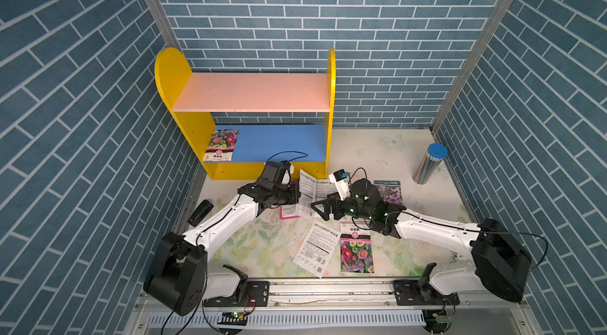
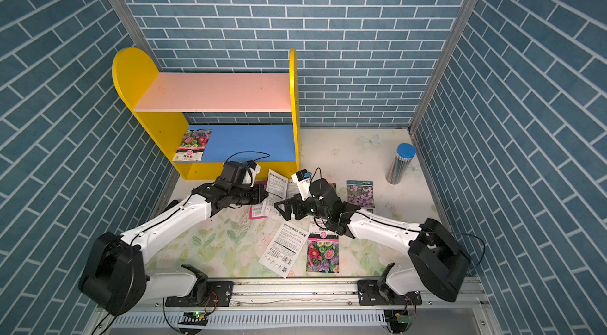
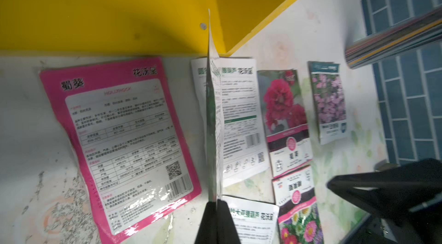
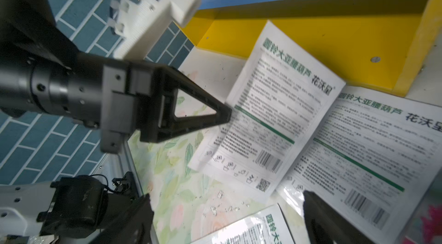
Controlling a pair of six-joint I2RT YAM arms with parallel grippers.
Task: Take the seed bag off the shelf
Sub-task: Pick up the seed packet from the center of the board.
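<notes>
Yellow side panels frame the shelf [image 1: 170,80] at the back left of the desk [image 1: 377,159], and a flower-printed seed bag [image 1: 221,144] lies flat at the left end of its blue lower board [image 1: 279,142]. Just in front of the shelf's foot, the left gripper [image 1: 299,193] has its jaws pinched tight on one edge of a white seed bag [image 4: 275,111]. That bag stands on edge, tilted, above the desk and clear of the shelf. The right gripper [image 1: 318,210] faces it from close by, spread wide with nothing between its fingers. Under and around the two grippers more bags lie flat on the flowered desk, among them a pink-backed bag [image 3: 124,139] and a second white bag [image 4: 370,147]. A shiny cylinder [image 1: 428,164] with a blue lid stands well apart, near the right wall
</notes>
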